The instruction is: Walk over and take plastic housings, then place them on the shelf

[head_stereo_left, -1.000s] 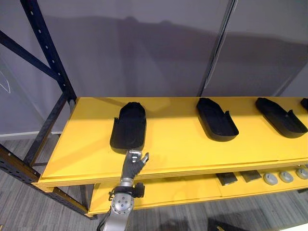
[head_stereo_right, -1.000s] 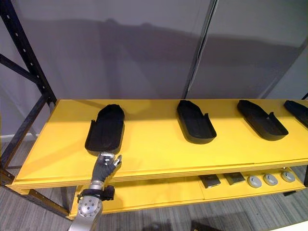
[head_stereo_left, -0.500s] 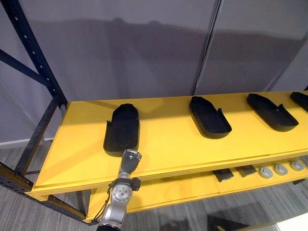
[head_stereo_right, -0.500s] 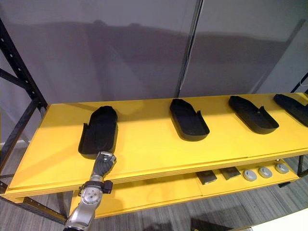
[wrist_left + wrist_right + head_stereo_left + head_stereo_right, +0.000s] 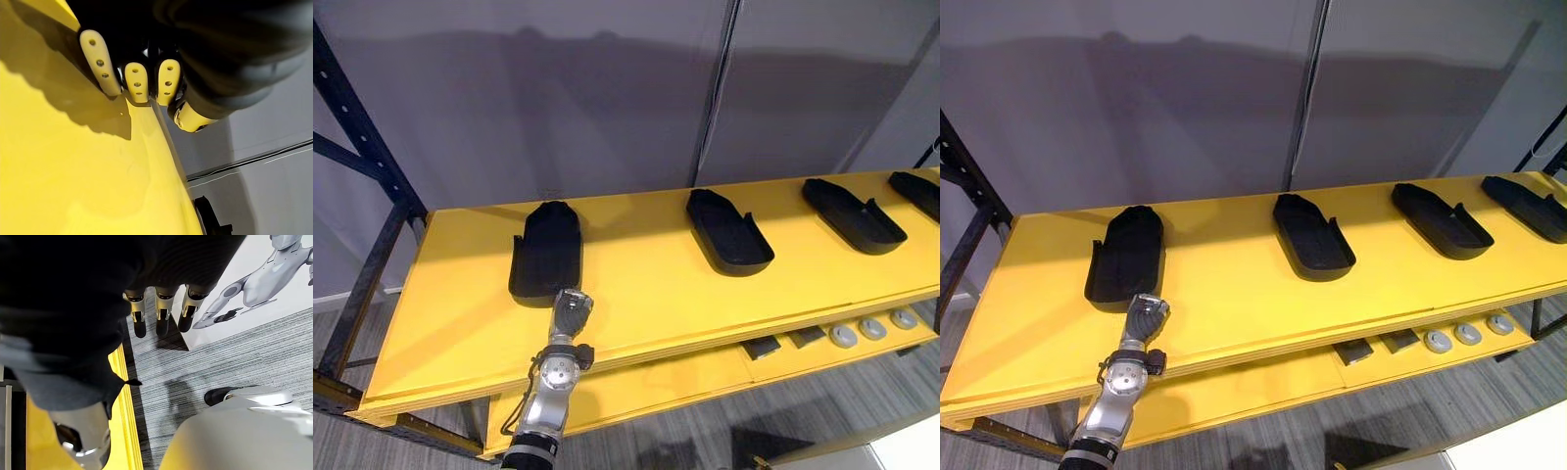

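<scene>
Several black plastic housings lie in a row on the yellow top shelf point(image 5: 646, 294). The leftmost housing point(image 5: 546, 253) lies lengthwise, with three more point(image 5: 729, 231) point(image 5: 852, 213) further right. My left hand point(image 5: 570, 311) hovers over the shelf's front part, just at the near end of the leftmost housing. Its fingers point(image 5: 137, 83) are curled in and hold nothing. My right hand point(image 5: 163, 308) hangs low beside the shelf's yellow edge, fingers straight and pointing at the floor, holding nothing.
A dark blue rack upright point(image 5: 362, 137) stands at the left, with a grey wall and a thin post point(image 5: 715, 93) behind the shelf. The lower yellow shelf carries small round grey parts point(image 5: 871, 328) and flat dark parts point(image 5: 764, 346). A white printed sheet point(image 5: 254, 279) lies on the grey floor.
The camera has swung right, bringing more housings into view. My left hand's fingers, spread against the leftmost housing's near end a second ago, have curled in; the housing stays on the shelf.
</scene>
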### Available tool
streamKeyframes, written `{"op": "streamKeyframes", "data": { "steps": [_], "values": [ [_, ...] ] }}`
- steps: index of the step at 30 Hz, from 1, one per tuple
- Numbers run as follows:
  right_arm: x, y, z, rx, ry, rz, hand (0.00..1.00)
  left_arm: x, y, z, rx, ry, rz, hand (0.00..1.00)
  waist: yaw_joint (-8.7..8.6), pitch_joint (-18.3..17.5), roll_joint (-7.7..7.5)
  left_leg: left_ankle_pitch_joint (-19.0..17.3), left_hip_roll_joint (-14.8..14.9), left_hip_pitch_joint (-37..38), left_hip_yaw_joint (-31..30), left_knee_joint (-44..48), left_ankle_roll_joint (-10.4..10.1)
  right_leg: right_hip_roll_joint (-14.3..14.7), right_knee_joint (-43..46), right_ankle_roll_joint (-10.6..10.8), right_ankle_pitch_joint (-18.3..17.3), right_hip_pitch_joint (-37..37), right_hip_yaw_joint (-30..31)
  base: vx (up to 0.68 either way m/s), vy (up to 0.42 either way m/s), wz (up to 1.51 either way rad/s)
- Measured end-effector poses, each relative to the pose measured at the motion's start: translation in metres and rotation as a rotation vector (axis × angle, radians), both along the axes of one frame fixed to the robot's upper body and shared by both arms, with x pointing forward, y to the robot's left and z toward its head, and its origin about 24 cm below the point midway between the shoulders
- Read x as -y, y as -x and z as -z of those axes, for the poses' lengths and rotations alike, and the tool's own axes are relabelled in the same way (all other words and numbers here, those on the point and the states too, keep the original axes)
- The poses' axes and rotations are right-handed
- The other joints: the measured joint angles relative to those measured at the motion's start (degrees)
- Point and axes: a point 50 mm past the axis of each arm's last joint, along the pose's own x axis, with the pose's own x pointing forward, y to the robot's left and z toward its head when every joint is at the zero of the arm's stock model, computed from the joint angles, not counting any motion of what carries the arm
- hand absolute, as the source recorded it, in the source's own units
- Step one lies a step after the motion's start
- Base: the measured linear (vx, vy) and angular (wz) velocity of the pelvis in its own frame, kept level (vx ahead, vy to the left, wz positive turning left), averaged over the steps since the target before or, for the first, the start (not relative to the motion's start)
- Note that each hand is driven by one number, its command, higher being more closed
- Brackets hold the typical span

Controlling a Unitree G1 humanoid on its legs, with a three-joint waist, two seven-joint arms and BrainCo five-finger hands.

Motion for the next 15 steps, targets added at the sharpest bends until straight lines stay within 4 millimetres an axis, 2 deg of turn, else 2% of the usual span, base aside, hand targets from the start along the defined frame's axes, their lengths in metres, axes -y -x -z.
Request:
{"op": "streamKeyframes", "data": {
  "steps": [5,8,10,15],
  "values": [
    [0.001,-0.001,0.000,0.001,0.004,-0.001,0.00,0.000,0.000,-0.002,0.011,0.002,0.001,1.00,-0.17,0.09,-0.06,-0.09,-0.03,0.02,-0.04,0.00,0.03,-0.03,-0.11,-0.11,0.08,0.09,-0.02,0.00,0.000,0.00],
    [0.001,-0.003,-0.001,0.006,0.004,-0.003,0.00,-0.002,0.008,-0.009,0.040,0.029,0.002,1.00,-0.71,0.49,-0.05,-0.09,-0.09,0.01,-0.09,0.00,0.04,-0.09,-0.12,-0.12,0.09,0.11,-0.09,0.00,0.000,0.00],
    [0.002,-0.001,0.000,0.001,0.005,-0.002,0.00,-0.002,0.015,-0.023,0.101,0.051,0.018,1.00,-0.63,0.86,-0.06,-0.08,-0.19,-0.01,-0.17,0.01,0.06,-0.18,-0.10,-0.12,0.09,0.35,-0.19,0.00,0.000,0.02],
    [0.004,0.005,0.002,-0.025,0.006,0.002,0.00,-0.008,0.036,-0.102,0.478,0.122,0.040,1.00,0.63,1.07,-0.01,-0.26,-0.44,0.22,-1.37,1.00,0.34,-0.45,-0.09,-0.10,0.09,2.02,-0.02,-0.02,0.008,0.12]
  ]
}}
